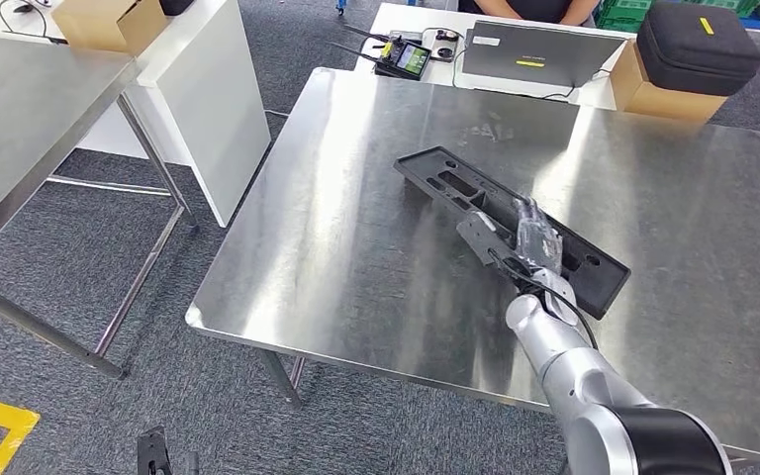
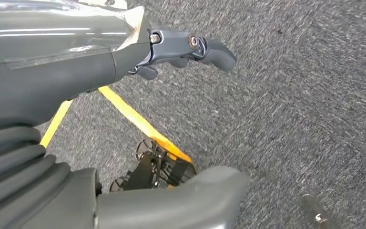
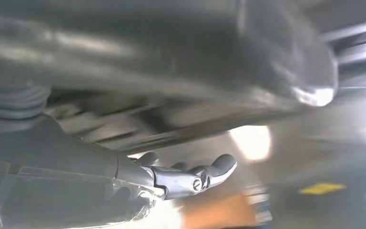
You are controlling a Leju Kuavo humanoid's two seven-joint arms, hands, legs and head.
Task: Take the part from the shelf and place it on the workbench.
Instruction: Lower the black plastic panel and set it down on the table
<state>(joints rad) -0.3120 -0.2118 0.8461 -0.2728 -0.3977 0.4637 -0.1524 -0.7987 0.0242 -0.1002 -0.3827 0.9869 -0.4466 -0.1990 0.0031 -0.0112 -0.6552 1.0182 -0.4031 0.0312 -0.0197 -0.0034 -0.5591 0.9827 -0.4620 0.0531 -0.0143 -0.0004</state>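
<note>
Stainless steel covers the square tabletop (image 1: 356,247), and the long black plastic part (image 1: 455,183), a flat tray-like moulding with recessed slots, lies on it slantwise, one end toward the far side of the tabletop and the other toward the robot's right. The right hand (image 1: 529,242) moves quickly over the nearer half of this part, reaching in on a silver arm (image 1: 594,391) from the bottom of the head view; its fingers (image 1: 544,233) lie over the part's upper face, but whether they clamp it or merely touch it I cannot tell. In the right wrist view the same hand (image 3: 190,176) appears blurred, its fingers slightly curled above the part (image 3: 171,71).

The left hand (image 2: 190,47) hangs over grey carpet (image 2: 305,105), holding nothing, its fingers gently bent and apart. A yellow floor line (image 2: 133,117) runs under it.

Beyond the tabletop stands a white desk (image 1: 594,94) bearing a grey laptop (image 1: 539,54), a small handheld device with a green screen (image 1: 406,56) and a cardboard box (image 1: 653,94) topped by a black zipped case (image 1: 698,45). A second steel table (image 1: 30,119) stands to the left.
</note>
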